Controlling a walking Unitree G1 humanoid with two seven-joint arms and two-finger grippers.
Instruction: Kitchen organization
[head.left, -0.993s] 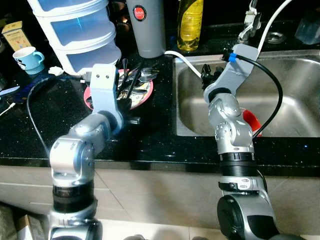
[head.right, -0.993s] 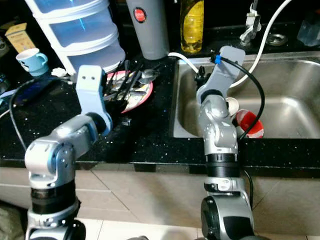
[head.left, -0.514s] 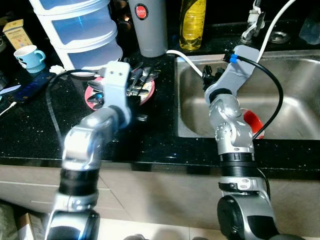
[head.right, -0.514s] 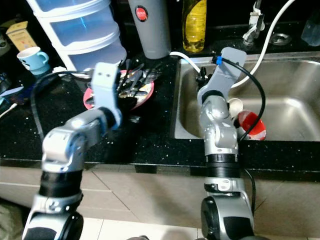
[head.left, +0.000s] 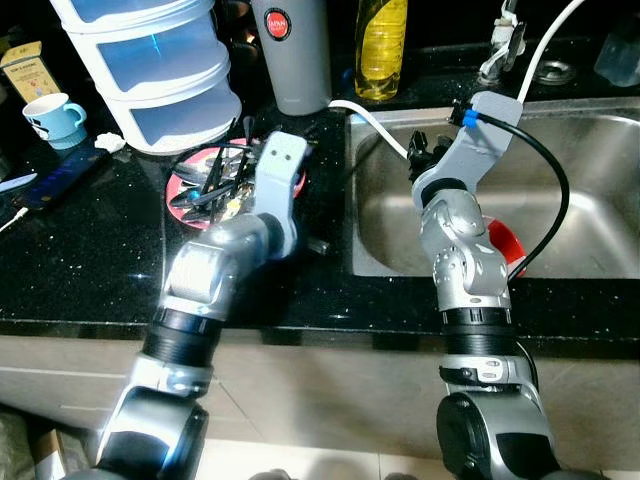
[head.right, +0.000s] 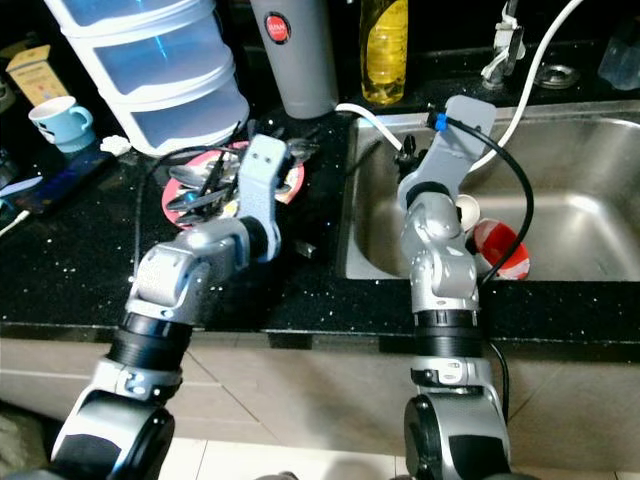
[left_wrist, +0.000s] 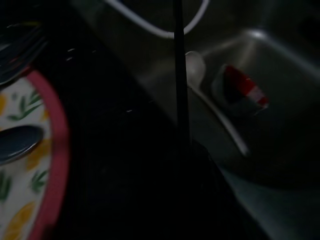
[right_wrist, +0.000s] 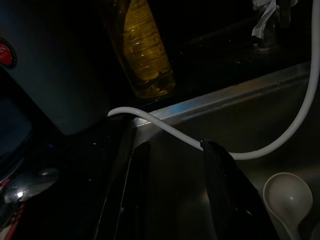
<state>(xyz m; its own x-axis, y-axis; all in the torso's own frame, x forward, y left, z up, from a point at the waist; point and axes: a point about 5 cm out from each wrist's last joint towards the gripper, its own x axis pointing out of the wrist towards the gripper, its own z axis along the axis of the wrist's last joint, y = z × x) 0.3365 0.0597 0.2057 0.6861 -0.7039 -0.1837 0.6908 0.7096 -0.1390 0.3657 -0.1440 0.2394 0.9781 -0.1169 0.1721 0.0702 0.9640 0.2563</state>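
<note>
A pink-rimmed plate (head.left: 190, 170) piled with spoons and dark cutlery lies on the black counter (head.left: 90, 240). My left gripper (head.left: 320, 245) is low over the counter strip between plate and sink (head.left: 590, 200). Its wrist view is very dark, with the plate (left_wrist: 30, 150) at one side and a thin dark rod (left_wrist: 180, 75) running down the middle. In the sink lie a white spoon (left_wrist: 210, 100) and a red-and-white cup (head.left: 502, 240). My right gripper (head.left: 420, 152) hangs over the sink's left rim, open with nothing between its fingers (right_wrist: 227, 170).
A white hose (head.left: 362, 115) curves from the tap over the sink's corner. Behind the plate stand stacked translucent tubs (head.left: 160, 70), a grey canister (head.left: 295, 50) and a yellow bottle (head.left: 380, 45). A blue mug (head.left: 48, 115) sits far left.
My left arm has swung right, from over the plate to the counter strip beside the sink. The right arm has stayed put.
</note>
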